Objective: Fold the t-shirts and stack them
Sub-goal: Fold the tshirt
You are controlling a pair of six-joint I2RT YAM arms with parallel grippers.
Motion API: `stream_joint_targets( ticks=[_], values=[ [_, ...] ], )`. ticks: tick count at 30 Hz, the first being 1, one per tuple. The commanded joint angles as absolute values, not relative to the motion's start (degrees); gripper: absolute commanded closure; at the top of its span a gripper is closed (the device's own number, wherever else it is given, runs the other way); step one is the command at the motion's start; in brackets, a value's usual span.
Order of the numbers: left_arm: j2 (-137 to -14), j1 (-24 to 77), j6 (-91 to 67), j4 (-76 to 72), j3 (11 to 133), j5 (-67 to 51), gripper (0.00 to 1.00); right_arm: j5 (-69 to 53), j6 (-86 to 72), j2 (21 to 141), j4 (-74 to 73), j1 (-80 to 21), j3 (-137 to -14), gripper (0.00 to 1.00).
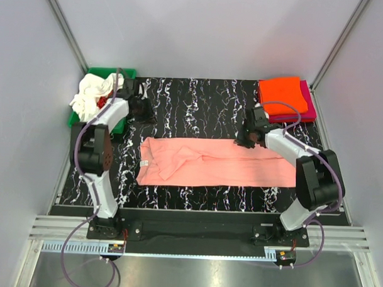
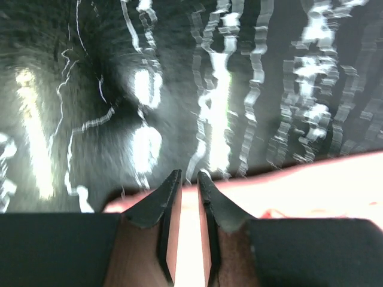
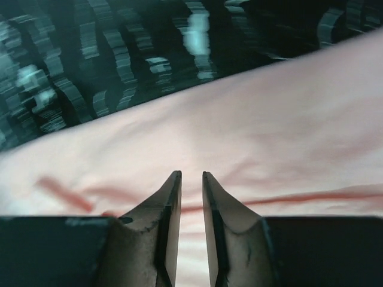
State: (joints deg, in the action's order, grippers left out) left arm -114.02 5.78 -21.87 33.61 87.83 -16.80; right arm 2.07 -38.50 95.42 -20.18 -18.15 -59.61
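**Salmon-pink shirt spread mid-table**

The salmon-pink t-shirt (image 1: 216, 162) lies flat at centre frame on the table (image 1: 199, 103). Above it, the left gripper (image 1: 140, 108) and right gripper (image 1: 247, 139) hover, fingers nearly pressed together, holding nothing. An orange t-shirt (image 1: 281, 91) tops the upper-right stack.

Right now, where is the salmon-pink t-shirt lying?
In the top view, the salmon-pink t-shirt lies spread flat mid-table between both arms, with the folded stack beyond it on the right.

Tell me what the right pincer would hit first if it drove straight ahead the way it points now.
Most likely the salmon-pink t-shirt: cloth fills the view just ahead of the right pincer, though depth is hard to judge.
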Motion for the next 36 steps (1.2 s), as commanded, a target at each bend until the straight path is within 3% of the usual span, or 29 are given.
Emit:
stream_joint_targets(
  ticks=[1,8,17,36],
  values=[
    [-103.20,6.06,-21.27,34.37,83.69,-19.68,0.78,-9.29,-30.25,91.49,-15.66,-21.70,-64.59,0.71],
    [-93.18,8.25,-22.68,29.45,67.69,-27.51,0.77,-29.59,-17.16,103.17,-14.41,-26.63,-74.25,0.59],
    [-81.13,12.30,-27.24,21.64,48.37,-31.45,0.75,-40.07,-4.49,111.97,-20.21,-28.74,-82.09,0.49],
    [-82.35,18.37,-30.06,17.58,40.52,-23.20,0.77,-34.89,-0.26,120.06,-26.01,-31.82,-88.95,0.51]
  ],
)
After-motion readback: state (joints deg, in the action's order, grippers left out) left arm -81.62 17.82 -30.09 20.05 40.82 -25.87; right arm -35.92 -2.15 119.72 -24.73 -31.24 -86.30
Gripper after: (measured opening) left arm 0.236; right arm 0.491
